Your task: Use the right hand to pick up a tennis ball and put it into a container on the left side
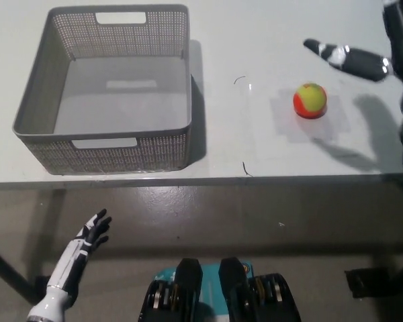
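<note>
A tennis ball (pixel 309 100), yellow-green on top and orange-red below, lies on the white table (pixel 255 141) right of centre. My black right hand (pixel 352 59) hovers above and to the right of the ball, apart from it, fingers extended toward the left and holding nothing. A grey perforated basket (pixel 47 111) stands at the table's left, empty inside. My white left hand (pixel 87 238) rests low at the lower left, below the table's front edge, fingers spread.
The table's front edge (pixel 201 180) runs across the middle of the view, with grey floor below it. Dark table legs show at the lower left and lower right.
</note>
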Robot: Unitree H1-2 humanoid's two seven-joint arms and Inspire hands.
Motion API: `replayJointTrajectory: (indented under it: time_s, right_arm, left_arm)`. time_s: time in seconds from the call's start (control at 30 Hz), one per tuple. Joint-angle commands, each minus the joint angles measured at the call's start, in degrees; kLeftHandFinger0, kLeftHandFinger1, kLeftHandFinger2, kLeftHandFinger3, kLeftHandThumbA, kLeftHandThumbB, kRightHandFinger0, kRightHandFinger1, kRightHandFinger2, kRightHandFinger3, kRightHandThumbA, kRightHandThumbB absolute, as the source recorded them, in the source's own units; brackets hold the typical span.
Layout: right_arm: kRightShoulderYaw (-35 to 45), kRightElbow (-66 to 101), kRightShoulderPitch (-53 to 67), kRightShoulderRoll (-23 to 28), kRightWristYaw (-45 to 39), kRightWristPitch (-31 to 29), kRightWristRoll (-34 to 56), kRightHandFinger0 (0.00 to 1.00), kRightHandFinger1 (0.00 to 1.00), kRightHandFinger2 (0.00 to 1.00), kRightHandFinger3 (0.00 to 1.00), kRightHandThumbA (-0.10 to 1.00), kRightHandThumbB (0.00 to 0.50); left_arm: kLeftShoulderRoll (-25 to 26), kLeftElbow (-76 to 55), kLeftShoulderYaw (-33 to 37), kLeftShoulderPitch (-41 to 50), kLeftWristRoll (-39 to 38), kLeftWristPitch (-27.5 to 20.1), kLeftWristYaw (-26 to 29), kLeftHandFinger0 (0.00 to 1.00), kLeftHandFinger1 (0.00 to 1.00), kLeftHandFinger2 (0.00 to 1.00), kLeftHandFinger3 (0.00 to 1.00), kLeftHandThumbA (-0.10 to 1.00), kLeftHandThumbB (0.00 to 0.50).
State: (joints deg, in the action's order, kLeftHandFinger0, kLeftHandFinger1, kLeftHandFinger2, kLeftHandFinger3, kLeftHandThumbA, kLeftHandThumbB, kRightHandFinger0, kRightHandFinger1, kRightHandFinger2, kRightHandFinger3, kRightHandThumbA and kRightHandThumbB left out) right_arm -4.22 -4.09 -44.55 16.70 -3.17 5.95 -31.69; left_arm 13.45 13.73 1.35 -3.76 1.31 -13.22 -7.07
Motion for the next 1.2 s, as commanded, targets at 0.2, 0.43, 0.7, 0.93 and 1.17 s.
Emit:
replayJointTrajectory:
  time_s: [0.2,0.43,0.7,0.93,1.17]
  right_arm:
    - [-6.9,-17.1,-16.4,2.7,-7.1,7.9,-3.4,1.00,1.00,1.00,1.00,1.00,0.499]
    - [-9.9,-31.1,-23.2,1.3,-6.0,6.5,-2.6,1.00,1.00,1.00,1.00,1.00,0.500]
    - [-13.1,-46.3,-28.4,-0.3,-3.6,4.3,-2.7,1.00,1.00,1.00,1.00,0.96,0.500]
    - [-14.1,-55.4,-30.5,-1.3,-2.2,1.3,-1.8,1.00,1.00,1.00,1.00,0.97,0.497]
    - [-14.4,-59.5,-30.7,-2.4,-2.2,0.2,-1.3,1.00,1.00,1.00,1.00,0.97,0.500]
  left_arm:
    - [0.9,-2.5,1.2,0.6,1.6,-1.8,-0.9,1.00,1.00,1.00,1.00,1.00,0.328]
    - [1.0,-2.6,1.2,0.9,1.3,-1.6,-1.3,1.00,1.00,1.00,1.00,1.00,0.330]
    - [1.4,-2.8,0.9,1.0,1.7,-2.1,-1.5,1.00,1.00,1.00,1.00,1.00,0.331]
    - [1.4,-3.0,0.8,1.2,1.6,-1.8,-1.4,1.00,1.00,1.00,1.00,1.00,0.332]
    - [1.5,-2.6,0.8,1.1,1.5,-2.4,-1.5,1.00,1.00,1.00,1.00,1.00,0.326]
